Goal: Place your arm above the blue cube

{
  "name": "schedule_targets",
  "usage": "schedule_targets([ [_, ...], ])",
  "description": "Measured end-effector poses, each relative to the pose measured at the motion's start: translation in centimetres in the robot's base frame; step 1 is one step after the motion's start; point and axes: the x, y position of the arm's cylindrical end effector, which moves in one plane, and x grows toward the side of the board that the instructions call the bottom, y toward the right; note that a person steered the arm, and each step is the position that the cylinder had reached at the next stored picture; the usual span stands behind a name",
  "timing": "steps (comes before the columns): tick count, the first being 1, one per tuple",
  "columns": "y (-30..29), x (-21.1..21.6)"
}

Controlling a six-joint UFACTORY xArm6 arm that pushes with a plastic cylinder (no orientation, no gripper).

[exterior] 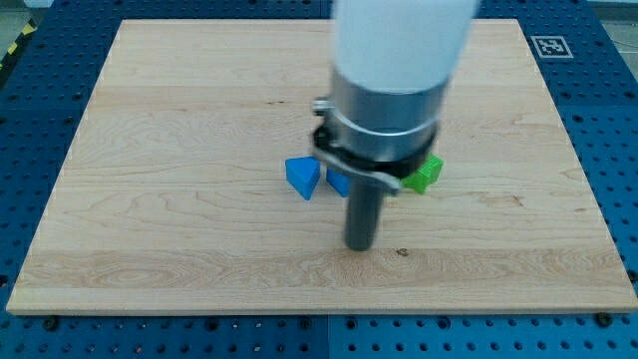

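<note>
A blue block (338, 182) shows only as a small corner behind the arm, near the board's middle; its shape cannot be made out. A blue triangular block (302, 177) lies just to its left. A green block (426, 173) sits to the right, partly hidden by the arm. My tip (360, 244) rests on the board just below the hidden blue block, below and right of the blue triangular block. The arm's white and grey body (389, 90) covers the area above the blocks.
The wooden board (150, 150) lies on a blue perforated table (618, 120). A black and white marker (549, 45) sits at the board's top right corner.
</note>
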Motion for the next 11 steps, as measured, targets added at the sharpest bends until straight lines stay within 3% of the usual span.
schedule_targets([
  [1, -6.0, -0.1],
  [2, -8.6, -3.2],
  [5, -8.8, -11.9],
  [8, -2.5, -14.0],
  [11, 3.1, -11.8],
])
